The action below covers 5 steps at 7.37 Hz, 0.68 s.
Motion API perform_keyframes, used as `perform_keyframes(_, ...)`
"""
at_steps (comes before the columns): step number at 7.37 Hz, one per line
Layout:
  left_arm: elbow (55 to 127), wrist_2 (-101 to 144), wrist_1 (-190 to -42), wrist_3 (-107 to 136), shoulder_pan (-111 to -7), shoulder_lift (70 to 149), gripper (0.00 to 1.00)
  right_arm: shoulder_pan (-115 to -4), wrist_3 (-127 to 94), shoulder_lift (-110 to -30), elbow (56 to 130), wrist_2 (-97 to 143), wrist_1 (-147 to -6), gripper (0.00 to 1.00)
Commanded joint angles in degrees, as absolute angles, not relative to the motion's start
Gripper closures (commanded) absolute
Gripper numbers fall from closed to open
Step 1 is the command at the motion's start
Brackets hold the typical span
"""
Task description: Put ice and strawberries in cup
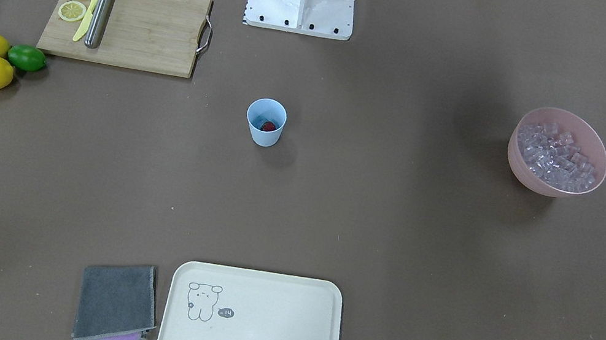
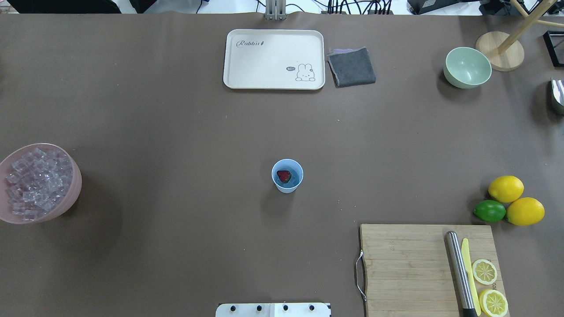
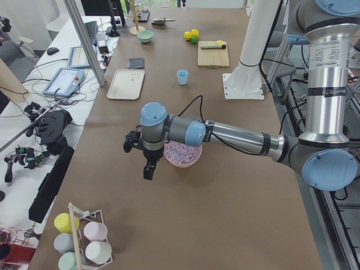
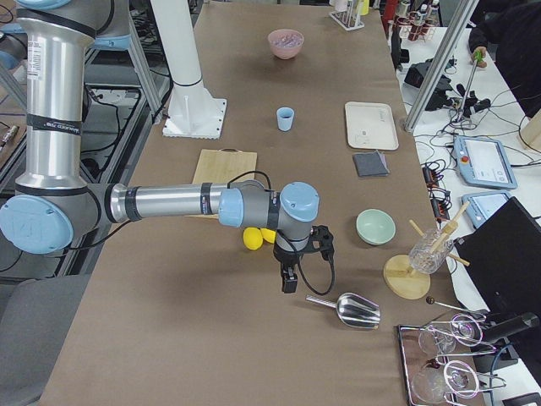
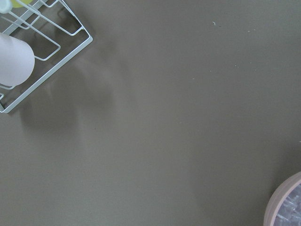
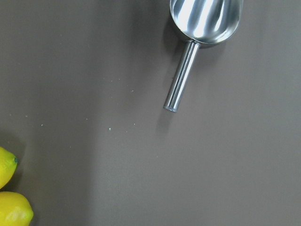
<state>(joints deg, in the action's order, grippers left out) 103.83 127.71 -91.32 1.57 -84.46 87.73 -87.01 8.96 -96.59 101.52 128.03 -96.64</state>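
The light blue cup (image 2: 287,176) stands upright mid-table, also in the front view (image 1: 266,121). One dark red strawberry (image 2: 283,176) lies inside it. The ice (image 2: 37,182) is piled in a pink bowl (image 2: 74,193) at the table's left end. My left gripper (image 3: 148,170) shows only in the exterior left view. It hangs above the table beside the pink bowl, and I cannot tell if it is open or shut. My right gripper (image 4: 288,282) shows only in the exterior right view. It hangs near the lemons and a metal scoop (image 4: 355,311), state unclear.
A wooden cutting board (image 2: 423,268) holds lemon slices, a yellow knife and a steel muddler. Two lemons (image 2: 506,188) and a lime (image 2: 489,211) lie beside it. A cream tray (image 2: 274,59), grey cloth (image 2: 351,67) and pale green bowl (image 2: 467,67) sit far. A cup rack (image 5: 28,52) stands near the left gripper.
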Motion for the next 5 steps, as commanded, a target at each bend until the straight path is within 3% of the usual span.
perform_keyframes(1,103.7,127.7,-91.3,1.6,-84.5,87.7,0.03,-87.0,9.0,-96.6,101.5,128.1,-96.5,0.0)
perform_keyframes(5,103.7,127.6,-91.4,1.6,-84.5,88.2,0.02,-87.0,8.9,-96.5,101.4,127.9,-96.5,0.0)
